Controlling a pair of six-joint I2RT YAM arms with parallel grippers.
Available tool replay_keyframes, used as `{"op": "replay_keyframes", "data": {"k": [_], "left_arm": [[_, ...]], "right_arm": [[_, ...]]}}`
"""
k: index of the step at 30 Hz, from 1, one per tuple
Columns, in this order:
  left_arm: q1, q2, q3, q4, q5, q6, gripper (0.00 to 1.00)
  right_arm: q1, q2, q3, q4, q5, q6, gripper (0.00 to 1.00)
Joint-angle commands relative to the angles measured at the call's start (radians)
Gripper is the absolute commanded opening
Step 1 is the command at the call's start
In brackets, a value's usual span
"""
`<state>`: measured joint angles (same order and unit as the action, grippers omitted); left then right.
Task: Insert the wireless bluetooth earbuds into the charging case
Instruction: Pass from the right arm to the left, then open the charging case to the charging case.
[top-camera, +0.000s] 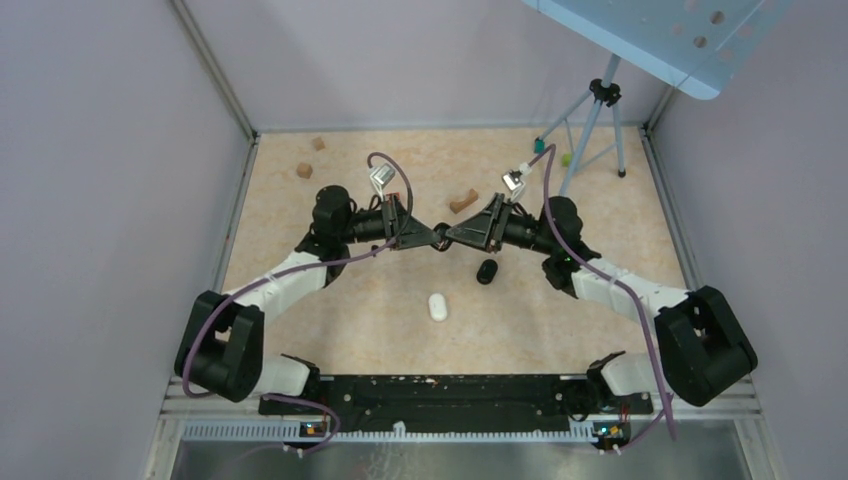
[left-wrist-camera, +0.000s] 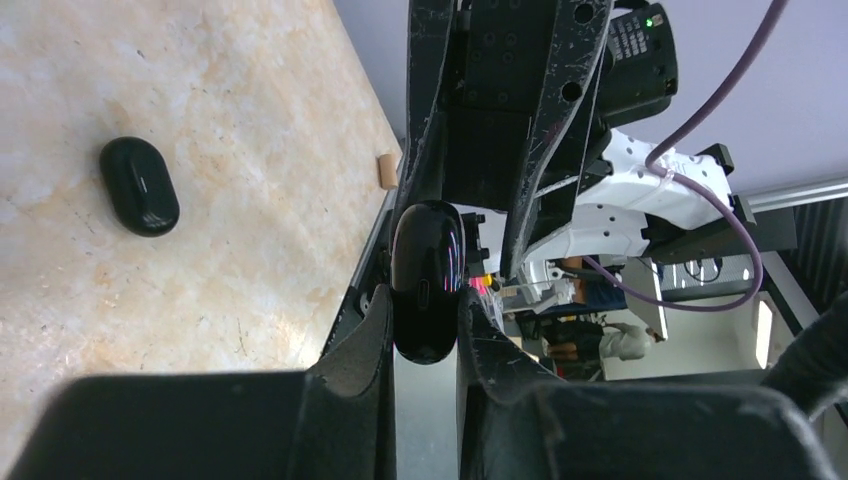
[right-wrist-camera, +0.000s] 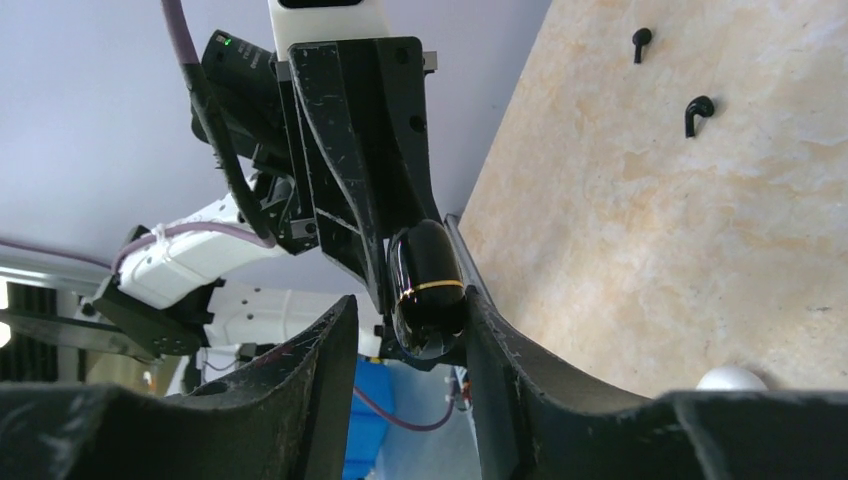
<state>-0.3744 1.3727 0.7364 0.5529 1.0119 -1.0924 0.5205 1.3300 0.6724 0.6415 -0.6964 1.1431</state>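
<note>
A glossy black charging case (left-wrist-camera: 428, 280) with a thin gold seam (right-wrist-camera: 425, 290) hangs in the air between both arms, mid-table. My left gripper (left-wrist-camera: 425, 300) is shut on it, both fingers pressed against its sides. My right gripper (right-wrist-camera: 408, 300) faces it from the other side with its jaws apart: one finger lies against the case and the other stands clear of it. From above, the left gripper (top-camera: 425, 240) and right gripper (top-camera: 455, 238) meet tip to tip. Two black earbuds (right-wrist-camera: 641, 40) (right-wrist-camera: 698, 110) lie loose on the tabletop in the right wrist view.
A second black oval case (top-camera: 487, 271) (left-wrist-camera: 139, 185) and a white oval case (top-camera: 437, 306) lie on the table nearer the bases. Small wooden blocks (top-camera: 304, 170) (top-camera: 462, 201) sit toward the back. A tripod (top-camera: 595, 120) stands at the back right.
</note>
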Motion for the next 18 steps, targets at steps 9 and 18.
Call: {"op": "replay_keyframes", "data": {"k": [9,18], "left_arm": [[0.006,-0.067,-0.015,-0.048,-0.092,0.061,0.00],[0.007,-0.075,0.013,-0.191,-0.145,0.171,0.00]], "right_arm": [[0.008,0.027,-0.035,0.377,-0.057,0.221,0.41],[0.013,-0.035,-0.061,0.390,-0.112,0.224,0.38]]}}
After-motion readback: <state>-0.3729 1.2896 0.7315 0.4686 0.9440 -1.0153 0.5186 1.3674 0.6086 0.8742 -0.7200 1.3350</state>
